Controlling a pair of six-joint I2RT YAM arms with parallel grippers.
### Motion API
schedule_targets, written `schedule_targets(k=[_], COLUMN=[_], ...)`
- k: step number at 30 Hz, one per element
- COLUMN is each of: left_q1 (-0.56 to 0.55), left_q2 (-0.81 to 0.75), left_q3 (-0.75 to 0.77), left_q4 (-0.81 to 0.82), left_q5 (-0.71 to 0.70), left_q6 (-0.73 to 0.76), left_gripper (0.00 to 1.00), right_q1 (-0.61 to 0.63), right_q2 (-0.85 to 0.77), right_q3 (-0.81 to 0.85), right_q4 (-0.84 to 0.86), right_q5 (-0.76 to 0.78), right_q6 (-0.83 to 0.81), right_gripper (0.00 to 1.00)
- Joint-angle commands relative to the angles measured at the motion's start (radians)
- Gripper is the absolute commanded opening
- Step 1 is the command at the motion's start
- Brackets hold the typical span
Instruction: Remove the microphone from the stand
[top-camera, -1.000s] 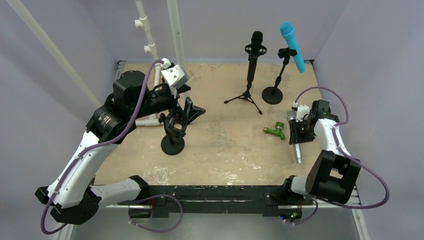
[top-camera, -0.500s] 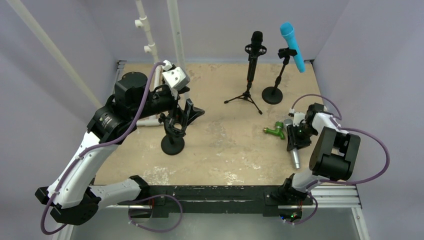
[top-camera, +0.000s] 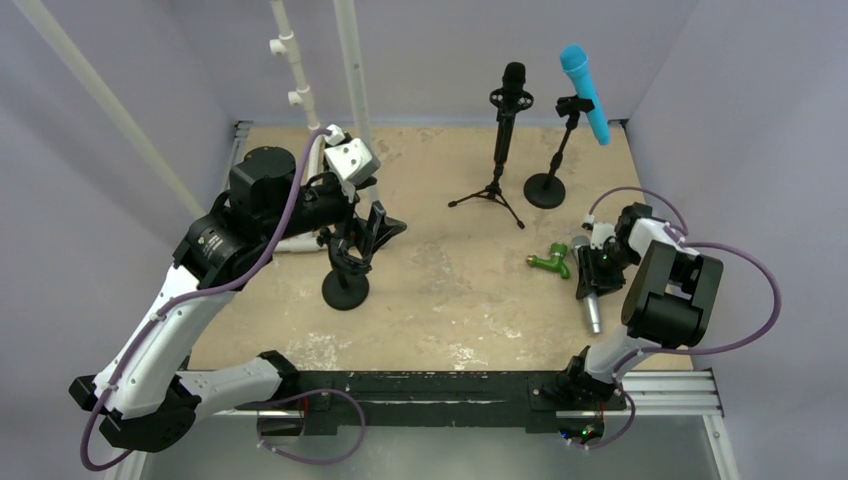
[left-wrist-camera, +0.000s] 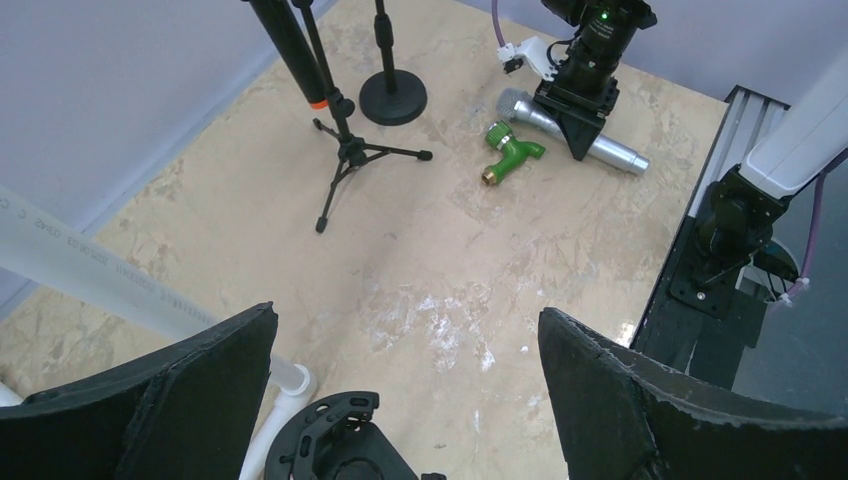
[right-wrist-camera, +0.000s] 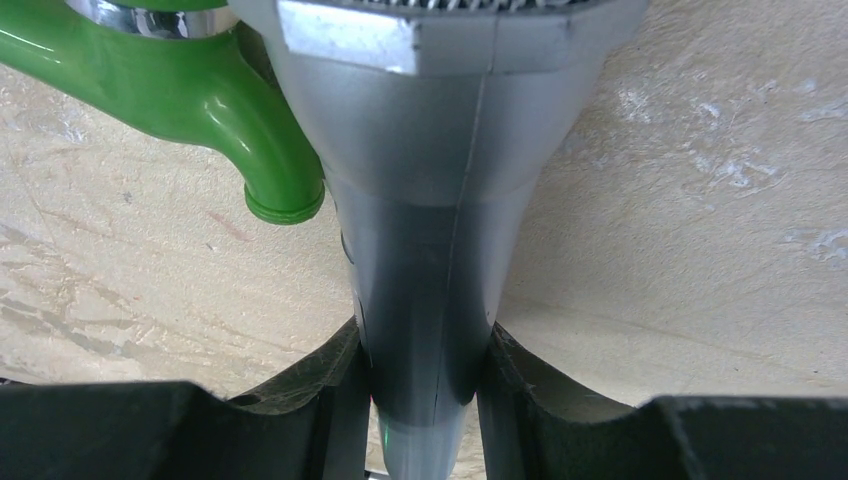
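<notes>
The microphone (top-camera: 596, 318), laid on the surface (top-camera: 460, 300) at right of frame, head toward the top, is clamped by the right tool (right-wrist-camera: 420, 378); the left tool (left-wrist-camera: 400, 395) is spread wide, empty.

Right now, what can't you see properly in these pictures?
Right wrist view: the silver microphone and the green tap run off the top edge.
Left wrist view: the empty stand is cut by the bottom edge.
Top view: the right gripper covers the microphone's middle.
</notes>
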Motion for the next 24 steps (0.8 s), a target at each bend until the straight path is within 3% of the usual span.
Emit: schedule_targets(k=[1,10,24], left_q1=[0.004,0.004,0.004], left_q2=[-0.019,-0.031,-0.052], left_q3=[-0.005,-0.004,-0.019], left_q4=[0.011,-0.003,-0.018], left_q5=[-0.010,-0.016,-0.030], left_q6=[0.032,0.050,0.071], left_gripper=[1.00,1.00,1.00], right_q1=[-0.010,-0.012,-0.012], right_q2=[0.029,0.057,0.068], right_q3=[0.015,0.035,0.027], right_q4=[0.022,0.012,0.020], right_q5=[0.005,0.017,0.027], right_q6=[-0.004,0.005,0.007], right_gripper=[0.18,0.32,0.45])
